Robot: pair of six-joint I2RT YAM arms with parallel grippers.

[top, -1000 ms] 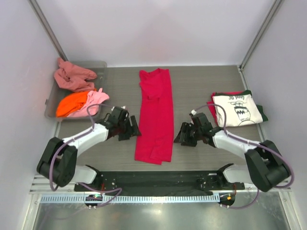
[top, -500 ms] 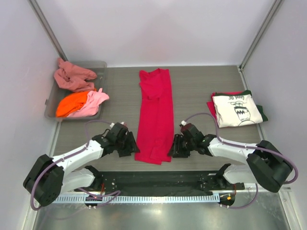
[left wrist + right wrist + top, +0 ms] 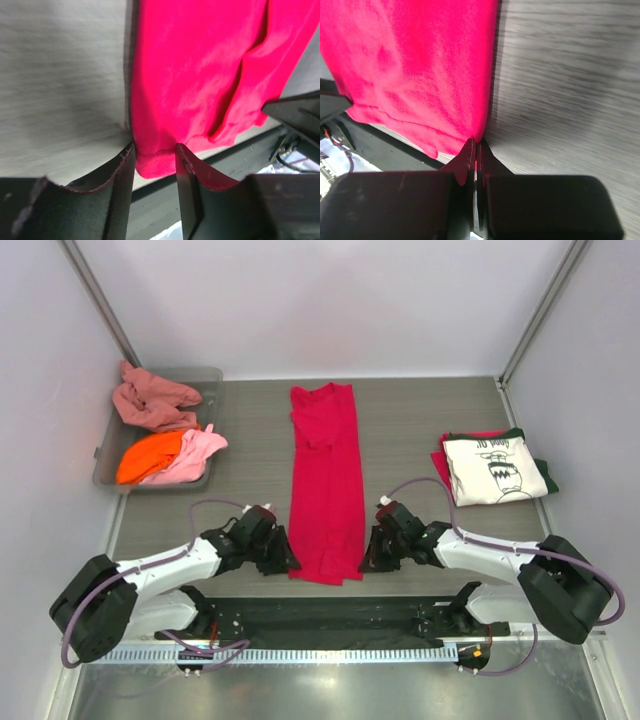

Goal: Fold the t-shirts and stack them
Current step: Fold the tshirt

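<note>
At the 6 o'clock end of the crimson t-shirt [image 3: 325, 480], which lies as a long strip down the middle of the table [image 3: 420, 420], your right gripper [image 3: 475, 144] is pressed together on the hem's 5 o'clock corner. Your left gripper [image 3: 154, 147] stands spread around the 7 o'clock corner (not yet nipped). Lift now and you likely raise one corner alone, skewing the fold. The right pinch also looks thin, at the cloth's very edge, so it may slip.
</note>
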